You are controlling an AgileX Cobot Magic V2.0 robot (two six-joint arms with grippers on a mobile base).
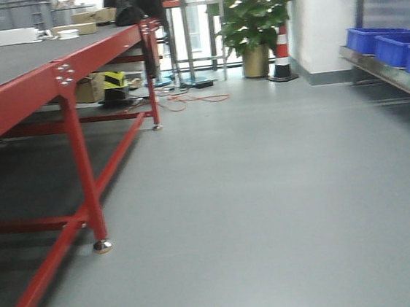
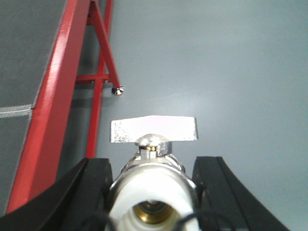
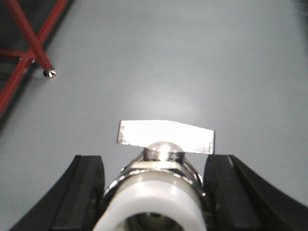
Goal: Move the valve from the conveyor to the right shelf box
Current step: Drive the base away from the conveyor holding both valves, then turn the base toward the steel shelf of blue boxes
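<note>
From the front view, one conveyor (image 1: 26, 58) runs along the left, with a dark grey belt on a red frame, and neither arm shows here. Well across the grey floor (image 1: 270, 212) from the conveyor, a metal shelf (image 1: 391, 79) carries three blue bins (image 1: 369, 39). Beyond the conveyor's far end stand one potted plant (image 1: 252, 9) and one red-and-white cone (image 1: 281, 54). In the left wrist view, the left gripper (image 2: 151, 166) pinches one valve (image 2: 151, 187) between its two black fingers (image 2: 89, 192). The valve's white cap faces the camera, and its single wing handle (image 2: 154, 130) lies flat on top. This valve hangs over the floor just beside the conveyor's red edge, off the belt. One of the conveyor's metal feet (image 2: 117, 90) shows ahead. In the right wrist view, the right gripper (image 3: 154, 161) likewise clamps a second valve (image 3: 154, 192) between two black fingers, with its white cap toward the lens and one wing handle on top. It is held above bare floor, farther from the conveyor, whose one visible foot sits at the upper left.
</note>
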